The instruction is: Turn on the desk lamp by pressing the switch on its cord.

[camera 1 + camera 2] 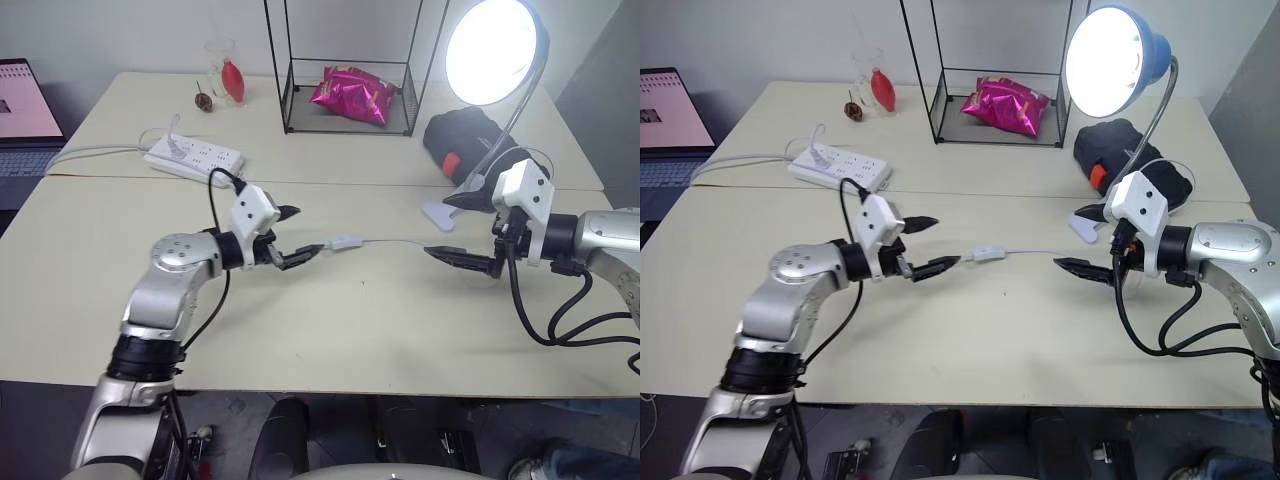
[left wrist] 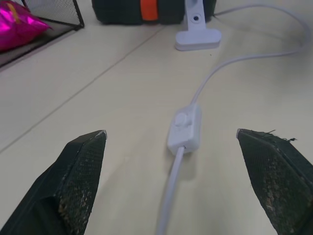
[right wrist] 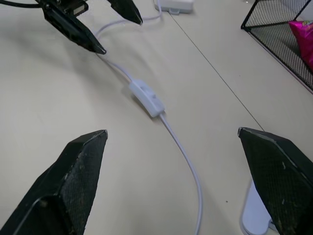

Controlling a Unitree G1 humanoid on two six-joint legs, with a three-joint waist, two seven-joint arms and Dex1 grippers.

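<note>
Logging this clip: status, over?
Both pincers open, left, right. Desk lamp lit. Switch lies free on the table between them. Nothing in the way.

Head pair looks down; wrist cameras closely share the switch [image 2: 184, 130].

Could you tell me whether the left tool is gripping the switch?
No, the left tool is open, and the switch lies untouched on the table.

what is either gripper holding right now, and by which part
Nothing is held. The left gripper and right gripper are both open, and the switch lies free on the table with the cord, between them.
</note>
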